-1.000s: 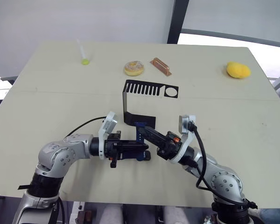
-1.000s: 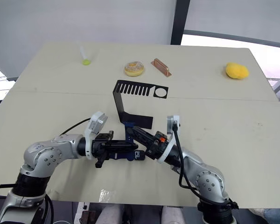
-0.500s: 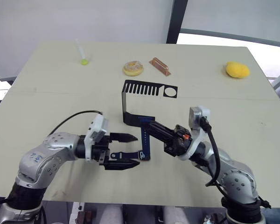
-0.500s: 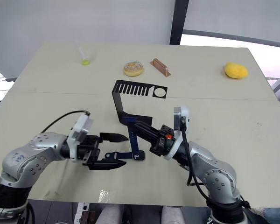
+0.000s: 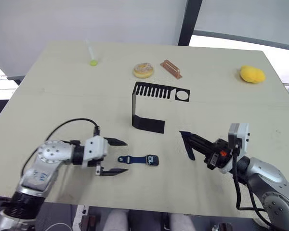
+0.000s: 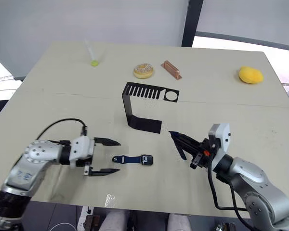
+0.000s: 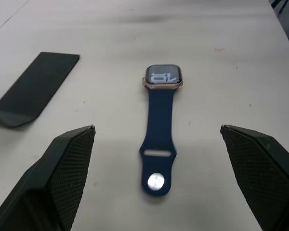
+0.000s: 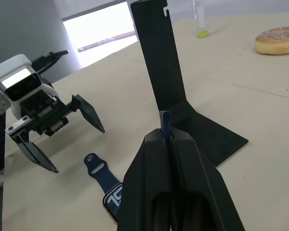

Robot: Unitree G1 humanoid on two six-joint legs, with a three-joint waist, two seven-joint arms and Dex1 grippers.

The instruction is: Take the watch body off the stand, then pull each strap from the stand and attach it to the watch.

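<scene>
My left gripper (image 5: 116, 156) is spread wide and empty, just beside the strap (image 5: 133, 159) joined to the watch body (image 5: 152, 160), both flat on the table (image 5: 62, 96); my right gripper (image 5: 189, 144) is pinched on the second strap (image 8: 164, 120), whose tip I see between the fingers in the right wrist view; the head views show the stand (image 5: 151, 108) upright, beyond the watch, on a pale table before grey walls.

A doughnut (image 5: 144, 70), copper-coloured bar (image 5: 170, 69), yellow lump (image 5: 252, 74) and green-tipped tube (image 5: 91, 53) lie along the table's (image 5: 48, 110) far side.
</scene>
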